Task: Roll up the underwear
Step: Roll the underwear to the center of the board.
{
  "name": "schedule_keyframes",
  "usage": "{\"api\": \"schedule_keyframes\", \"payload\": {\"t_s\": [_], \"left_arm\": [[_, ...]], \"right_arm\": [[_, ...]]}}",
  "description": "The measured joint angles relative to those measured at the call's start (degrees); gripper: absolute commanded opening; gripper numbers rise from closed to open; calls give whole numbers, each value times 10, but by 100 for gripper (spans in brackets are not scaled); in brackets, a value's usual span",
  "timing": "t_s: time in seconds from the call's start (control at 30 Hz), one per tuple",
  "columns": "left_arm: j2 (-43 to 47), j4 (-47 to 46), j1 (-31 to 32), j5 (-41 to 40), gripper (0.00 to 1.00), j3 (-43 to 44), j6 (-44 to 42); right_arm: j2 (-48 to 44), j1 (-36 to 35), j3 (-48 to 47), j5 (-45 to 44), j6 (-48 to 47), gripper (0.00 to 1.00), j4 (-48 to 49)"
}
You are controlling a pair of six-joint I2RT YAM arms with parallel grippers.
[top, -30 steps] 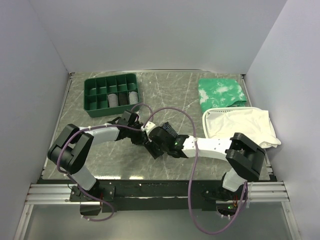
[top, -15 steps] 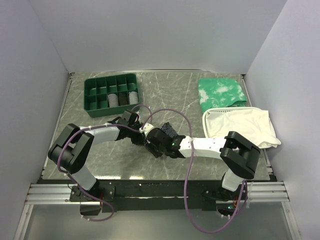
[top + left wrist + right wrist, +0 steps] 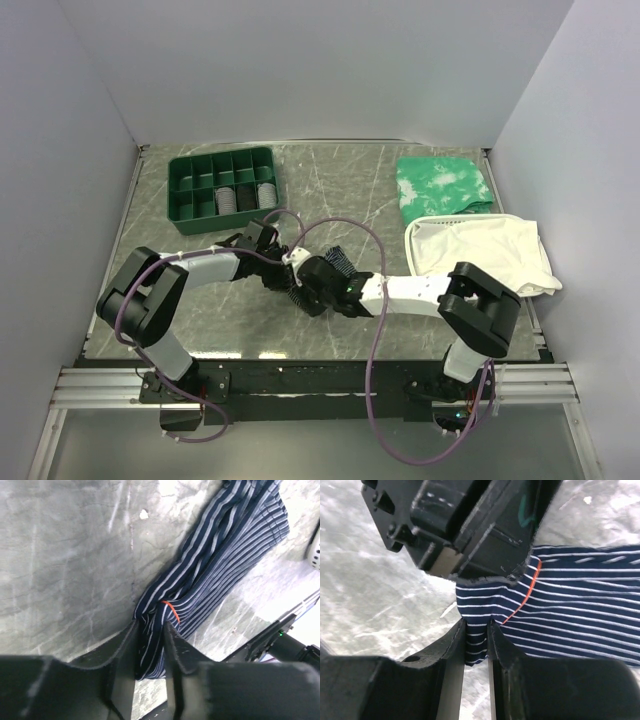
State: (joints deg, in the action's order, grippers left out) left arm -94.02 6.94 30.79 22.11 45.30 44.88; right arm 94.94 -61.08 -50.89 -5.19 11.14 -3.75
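The underwear [image 3: 225,570] is navy fabric with fine light stripes and an orange seam, lying stretched on the grey marbled table [image 3: 340,190]. In the top view it [image 3: 336,263] shows mostly hidden between the two wrists. My left gripper [image 3: 150,635] is shut on one bunched end of it. My right gripper [image 3: 476,637] is shut on an edge of the same end, right beside the left gripper's fingers [image 3: 485,535]. In the top view the left gripper [image 3: 275,268] and right gripper [image 3: 298,285] meet near the table's middle.
A green divided tray [image 3: 222,187] with rolled items stands at the back left. A green-and-white mottled cloth [image 3: 442,186] lies at the back right, and a white basket holding a large white cloth [image 3: 480,252] sits in front of it.
The right arm has shifted slightly left toward the left gripper. Both grippers keep hold of the underwear.
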Motion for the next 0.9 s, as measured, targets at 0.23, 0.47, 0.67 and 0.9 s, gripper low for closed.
{"api": "schedule_keyframes", "payload": {"t_s": [0.23,0.47,0.67,0.9], "left_arm": [[23,18,-1,-33,63,0,7],[91,23,-27,-65,68,-6,16],[141,22,-53,-70,68,-31,15],[163,-9,-53,-47,67,-71,6]], "right_arm": [[-28,52,65,131,56,11,89],[-34,118,117,268,116,10,170],[-28,162,153,360,165,10,242],[-14,213,207,429,236,11,340]]}}
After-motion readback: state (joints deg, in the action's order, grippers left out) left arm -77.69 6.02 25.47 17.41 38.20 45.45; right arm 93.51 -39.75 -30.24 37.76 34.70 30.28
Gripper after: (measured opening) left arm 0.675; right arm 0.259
